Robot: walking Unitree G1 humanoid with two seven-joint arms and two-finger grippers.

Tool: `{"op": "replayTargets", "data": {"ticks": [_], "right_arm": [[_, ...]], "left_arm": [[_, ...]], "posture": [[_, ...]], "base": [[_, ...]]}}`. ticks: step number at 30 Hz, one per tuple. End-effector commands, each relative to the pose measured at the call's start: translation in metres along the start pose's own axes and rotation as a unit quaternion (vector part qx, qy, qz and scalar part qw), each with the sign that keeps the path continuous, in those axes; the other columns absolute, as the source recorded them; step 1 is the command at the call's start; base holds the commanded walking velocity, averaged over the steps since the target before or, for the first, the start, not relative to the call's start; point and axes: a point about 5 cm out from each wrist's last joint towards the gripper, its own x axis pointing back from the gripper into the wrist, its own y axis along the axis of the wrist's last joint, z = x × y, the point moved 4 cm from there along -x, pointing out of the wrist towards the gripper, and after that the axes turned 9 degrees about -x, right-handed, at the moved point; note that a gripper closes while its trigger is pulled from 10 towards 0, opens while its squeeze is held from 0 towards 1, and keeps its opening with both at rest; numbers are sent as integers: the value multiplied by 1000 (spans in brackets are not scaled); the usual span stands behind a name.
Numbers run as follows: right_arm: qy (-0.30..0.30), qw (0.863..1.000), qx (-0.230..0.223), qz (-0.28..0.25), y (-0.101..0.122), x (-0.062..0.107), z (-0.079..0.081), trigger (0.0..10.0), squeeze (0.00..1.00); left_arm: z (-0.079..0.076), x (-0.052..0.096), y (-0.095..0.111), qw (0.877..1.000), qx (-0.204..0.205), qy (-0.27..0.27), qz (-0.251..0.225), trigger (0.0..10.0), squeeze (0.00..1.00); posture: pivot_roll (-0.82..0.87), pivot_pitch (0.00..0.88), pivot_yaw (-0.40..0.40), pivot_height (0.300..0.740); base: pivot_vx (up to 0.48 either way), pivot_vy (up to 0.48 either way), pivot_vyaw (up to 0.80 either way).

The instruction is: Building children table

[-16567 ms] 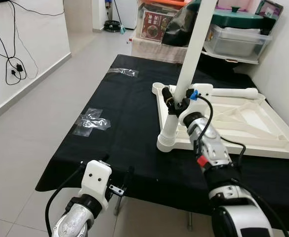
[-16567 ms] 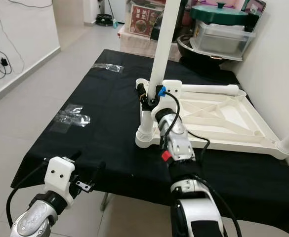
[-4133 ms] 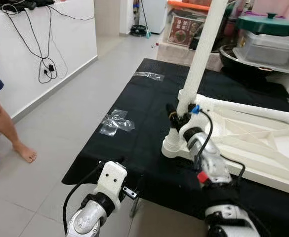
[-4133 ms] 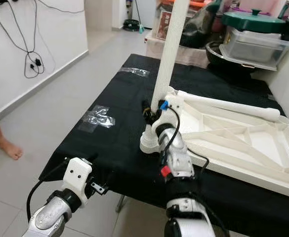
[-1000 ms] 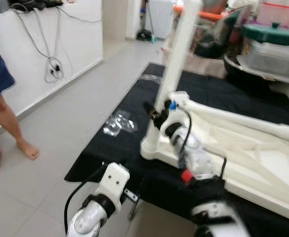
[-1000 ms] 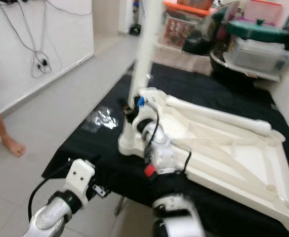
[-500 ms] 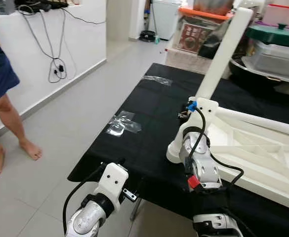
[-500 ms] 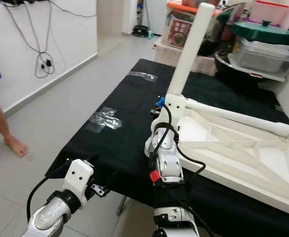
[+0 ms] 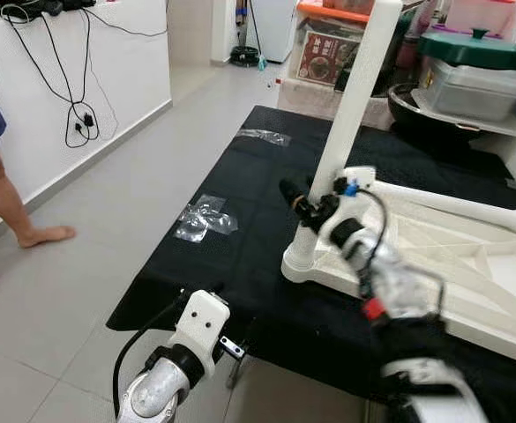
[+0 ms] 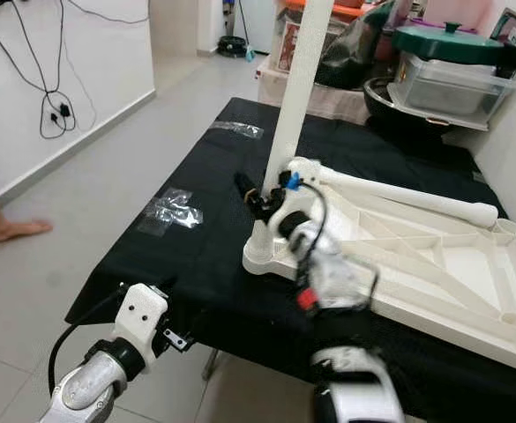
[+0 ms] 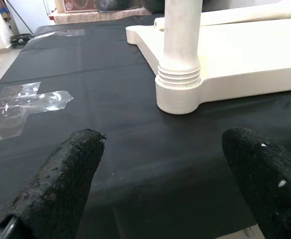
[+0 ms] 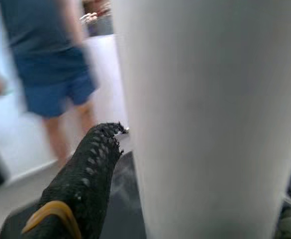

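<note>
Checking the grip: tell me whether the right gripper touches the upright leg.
Cannot tell: in the right wrist view one finger sits beside the upright leg; contact isn't plain.

No legible text, brand or number was found. The red printed box (image 9: 325, 55) behind the black-covered table (image 9: 240, 203) carried markings too small to read.

One white tabletop (image 9: 469, 264) lies upside down, with two legs: one upright (image 9: 350, 115), one lying flat (image 9: 456, 201). Two tape patches (image 9: 206, 218) stick to the black cloth (image 9: 240, 194).

Right tool (image 9: 315, 204) open; left tool (image 11: 160, 164) agape, low.
</note>
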Motion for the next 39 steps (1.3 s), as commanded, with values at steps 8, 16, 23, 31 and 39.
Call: {"op": "replayTargets", "data": {"ticks": [8, 16, 23, 31, 39], "right_arm": [[246, 959, 14, 140, -29, -4, 40, 10000, 0], [274, 952, 21, 133, -25, -18, 47, 9216, 0], [154, 987, 17, 47, -21, -27, 32, 0, 0], [-249, 968, -13, -38, -29, -9, -25, 0, 0], [-455, 888, -25, -59, -38, 31, -41, 0, 0]], "left_arm": [[-4, -1, -2, 1000, 2, -8, 3, 10000, 0], [-5, 2, -4, 1000, 1, -8, 6, 10000, 0], [-7, 2, -5, 1000, 2, -11, 8, 10000, 0], [-5, 2, -5, 1000, 2, -14, 7, 10000, 0], [-5, 1, -5, 1000, 1, -14, 7, 10000, 0]], "posture": [[149, 0, -132, 740], [155, 0, -130, 740], [138, 0, -124, 740], [119, 0, -116, 740], [125, 0, -119, 740]], "base": [[0, 0, 0], [0, 0, 0], [0, 0, 0], [0, 0, 0], [0, 0, 0]]}}
